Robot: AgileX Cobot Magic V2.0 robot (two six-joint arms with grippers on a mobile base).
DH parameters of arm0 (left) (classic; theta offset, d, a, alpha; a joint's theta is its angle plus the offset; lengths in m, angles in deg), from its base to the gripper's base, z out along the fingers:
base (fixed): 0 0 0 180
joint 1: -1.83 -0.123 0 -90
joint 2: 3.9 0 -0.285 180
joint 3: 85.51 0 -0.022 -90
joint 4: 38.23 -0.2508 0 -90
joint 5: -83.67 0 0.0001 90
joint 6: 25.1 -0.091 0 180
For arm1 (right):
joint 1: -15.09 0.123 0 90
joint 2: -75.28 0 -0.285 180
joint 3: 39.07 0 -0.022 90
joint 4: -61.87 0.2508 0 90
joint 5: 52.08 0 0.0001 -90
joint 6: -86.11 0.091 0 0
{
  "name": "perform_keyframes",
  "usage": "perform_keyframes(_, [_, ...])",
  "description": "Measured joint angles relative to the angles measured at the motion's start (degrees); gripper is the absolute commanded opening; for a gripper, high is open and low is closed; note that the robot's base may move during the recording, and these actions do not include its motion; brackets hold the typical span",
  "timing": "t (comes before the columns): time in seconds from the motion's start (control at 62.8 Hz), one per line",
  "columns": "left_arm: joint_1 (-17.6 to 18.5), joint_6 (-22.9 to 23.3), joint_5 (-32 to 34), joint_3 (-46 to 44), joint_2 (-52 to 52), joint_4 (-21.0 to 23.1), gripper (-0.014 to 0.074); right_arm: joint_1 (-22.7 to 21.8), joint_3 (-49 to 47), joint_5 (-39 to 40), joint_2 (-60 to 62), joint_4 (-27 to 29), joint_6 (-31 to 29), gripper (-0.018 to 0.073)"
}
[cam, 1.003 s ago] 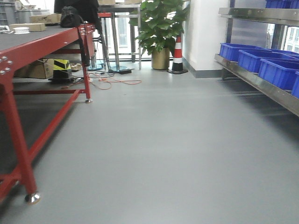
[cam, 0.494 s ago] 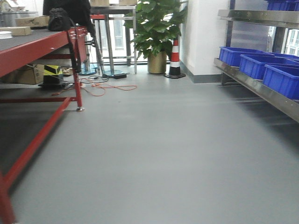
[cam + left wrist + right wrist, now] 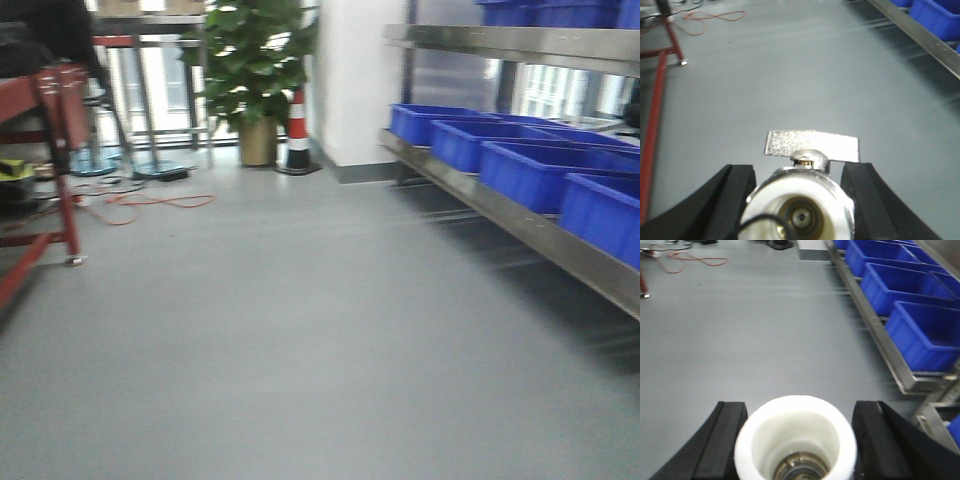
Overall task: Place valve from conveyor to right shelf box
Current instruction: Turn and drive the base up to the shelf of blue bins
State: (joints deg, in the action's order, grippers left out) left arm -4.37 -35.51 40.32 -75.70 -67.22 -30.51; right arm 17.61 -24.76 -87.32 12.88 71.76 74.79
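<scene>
Your left gripper [image 3: 801, 169] clamps a valve [image 3: 800, 206], lever [image 3: 812, 145] uppermost; your right gripper [image 3: 800, 409] clamps a second valve [image 3: 796, 440]. Both hang over floor [image 3: 300, 330], apart from the shelf [image 3: 530, 232] carrying blue boxes [image 3: 530, 170].

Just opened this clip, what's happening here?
Each arm holds a part above bare grey floor: the left gripper is shut on a metal valve with a flat lever handle, the right gripper on a white-ended fitting, likely another valve. Neither is placed yet; the steel shelf with blue bins lies ahead to the right.
</scene>
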Motion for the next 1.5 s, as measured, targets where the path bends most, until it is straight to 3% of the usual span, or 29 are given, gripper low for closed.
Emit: perform_keyframes(1.497, [0.0, 0.0, 0.0, 0.0, 0.0, 0.0, -0.0111, 0.0, 0.0, 0.0, 0.0, 0.0, 0.0, -0.0154])
